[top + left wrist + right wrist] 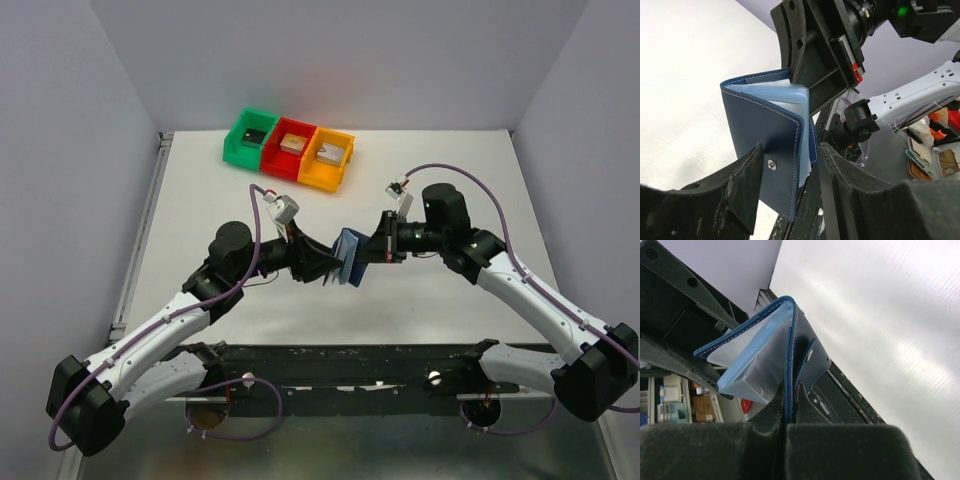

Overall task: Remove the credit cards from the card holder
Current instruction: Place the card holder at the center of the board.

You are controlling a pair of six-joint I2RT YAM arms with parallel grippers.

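The navy card holder (350,257) hangs in the air between both arms, half open, with its pale blue sleeve pages (785,97) fanned out. My right gripper (383,247) is shut on one navy cover, which runs edge-on between its fingers in the right wrist view (790,390). My left gripper (325,265) is open, its fingers flanking the other cover with the snap stud and the pages (790,147); I cannot tell whether they touch. The holder also shows in the left wrist view (765,135) and the right wrist view (760,350). No credit cards are visible.
A green bin (250,138), a red bin (290,148) and an orange bin (328,160) stand in a row at the back of the white table, each with a small block inside. Grey walls enclose the table on three sides.
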